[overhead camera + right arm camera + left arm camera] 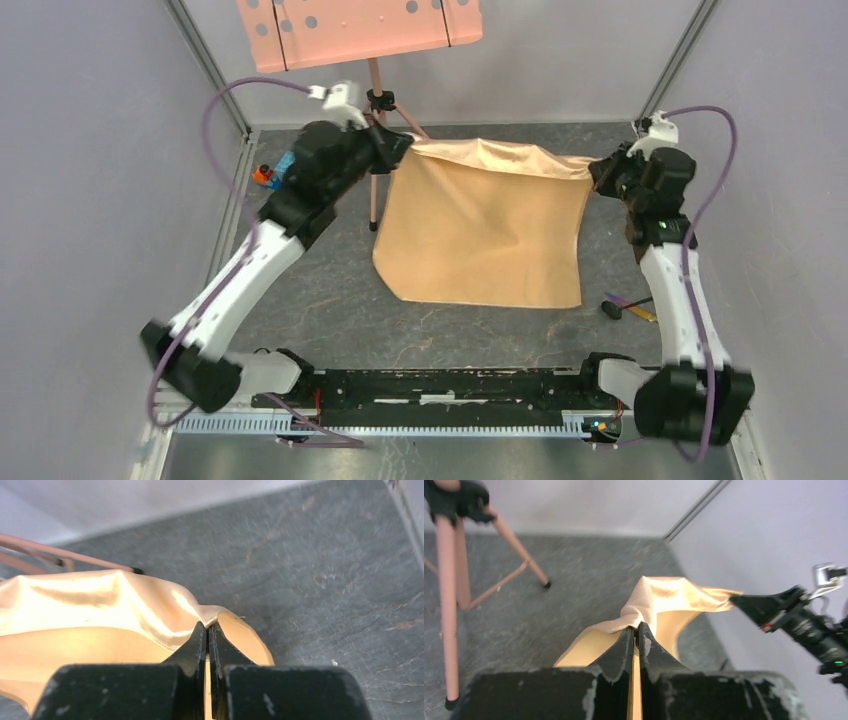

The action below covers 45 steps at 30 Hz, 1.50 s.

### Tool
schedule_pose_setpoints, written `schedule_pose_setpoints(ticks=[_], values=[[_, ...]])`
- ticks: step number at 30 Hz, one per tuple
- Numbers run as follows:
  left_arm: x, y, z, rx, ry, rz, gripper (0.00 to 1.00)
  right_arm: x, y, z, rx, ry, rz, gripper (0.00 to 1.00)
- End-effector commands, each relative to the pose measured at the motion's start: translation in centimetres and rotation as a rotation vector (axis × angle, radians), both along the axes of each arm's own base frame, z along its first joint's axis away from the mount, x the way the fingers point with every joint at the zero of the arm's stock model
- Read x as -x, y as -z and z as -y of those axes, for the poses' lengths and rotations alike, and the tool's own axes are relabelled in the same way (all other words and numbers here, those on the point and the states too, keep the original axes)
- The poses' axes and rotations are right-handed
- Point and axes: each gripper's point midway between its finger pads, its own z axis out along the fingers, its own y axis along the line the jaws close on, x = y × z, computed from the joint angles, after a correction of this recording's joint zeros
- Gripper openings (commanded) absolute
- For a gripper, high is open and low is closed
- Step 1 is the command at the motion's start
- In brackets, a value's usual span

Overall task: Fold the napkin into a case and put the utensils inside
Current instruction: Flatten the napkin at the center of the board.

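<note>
Bench [330, 320], grey, mottled; napkin [490, 230], peach-orange satin, held up by its far edge, near hem swinging above the bench; music stand [374, 190], salmon-pink, just left of the napkin. Left fingers [621, 650], closed on the napkin's far left corner; right fingers [196, 645], closed on its far right corner. Utensils [628, 308], black and gold-orange, on the bench just right of the napkin's near right corner, not touching it.

You had both arms stretched forward, left arm [250, 268] angled inward, right arm [677, 292] nearly straight. Left gripper [404, 145] and right gripper [598, 172] faced each other, well apart, each with jaws pinched tight on a corner of the napkin [485, 232].
</note>
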Motion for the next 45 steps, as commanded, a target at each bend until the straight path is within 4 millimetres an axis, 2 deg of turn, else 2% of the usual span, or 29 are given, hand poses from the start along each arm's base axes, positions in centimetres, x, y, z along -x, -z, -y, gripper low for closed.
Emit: schedule_pose_setpoints(ticks=[1,4,7,9,11,14,16,18,19,20,23,25,27,29,32,35,37,38,40,45], values=[[8.5,-10.7,-3.6,0.099,0.089,0.282,0.02,6.4,-8.4,-2.6,-0.058,-0.074,0.206,0.0],[14.0,-15.0,-5.5,0.149,0.161,0.414,0.02,11.9,-14.0,-3.8,-0.028,-0.116,0.375,0.0],[18.9,-18.8,-7.6,0.196,0.196,0.534,0.02,18.5,-21.2,-4.9,0.009,-0.134,0.64,0.0],[22.2,-21.1,-8.9,0.228,0.226,0.606,0.02,21.9,-24.5,-5.4,0.026,-0.143,0.717,0.0],[24.7,-22.7,-9.7,0.269,0.251,0.665,0.02,24.7,-27.2,-5.9,0.035,-0.156,0.801,0.0],[26.7,-24.2,-10.9,0.293,0.255,0.709,0.02,28.3,-30.5,-6.5,0.045,-0.177,0.911,0.0],[27.7,-24.9,-11.8,0.31,0.239,0.733,0.02,29.7,-32.0,-6.8,0.058,-0.19,0.954,0.0],[27.9,-25.3,-12.2,0.325,0.223,0.755,0.02,30.1,-32.8,-6.8,0.077,-0.189,0.979,0.0],[27.6,-25.3,-12.2,0.33,0.211,0.76,0.02,29.5,-32.6,-6.5,0.082,-0.174,0.968,0.0],[26.9,-25.2,-12.2,0.331,0.192,0.753,0.02,28.6,-32.2,-5.8,0.085,-0.136,0.947,0.0],[22.1,-23.9,-11.5,0.299,0.078,0.654,0.02,24.1,-29.4,-2.6,0.088,0.028,0.81,0.0],[18.4,-22.1,-10.8,0.258,0.002,0.571,0.02,20.9,-27.0,-0.8,0.094,0.113,0.726,0.0],[14.8,-19.8,-9.8,0.207,-0.052,0.492,0.02,17.6,-24.3,0.2,0.092,0.151,0.664,0.0],[11.2,-16.9,-9.0,0.149,-0.121,0.413,0.02,14.2,-21.1,0.7,0.091,0.164,0.606,0.0],[6.2,-11.8,-7.6,0.039,-0.191,0.323,0.02,9.1,-14.6,1.8,0.084,0.201,0.46,0.0],[1.7,-5.8,-6.2,-0.025,-0.206,0.215,0.02,4.9,-8.3,2.4,0.09,0.206,0.347,0.0],[-0.6,-2.3,-5.2,-0.053,-0.21,0.177,0.02,2.7,-4.7,2.7,0.093,0.208,0.266,0.0],[-1.6,-1.0,-4.6,-0.06,-0.204,0.173,0.02,1.8,-3.3,2.7,0.095,0.201,0.229,0.0],[-3.7,2.8,-3.4,-0.093,-0.196,0.12,0.02,-0.3,-0.4,2.4,0.099,0.168,0.179,0.0],[-6.7,9.7,-1.7,-0.153,-0.185,0.038,0.02,-4.3,4.9,0.4,0.07,0.03,0.065,0.0]])
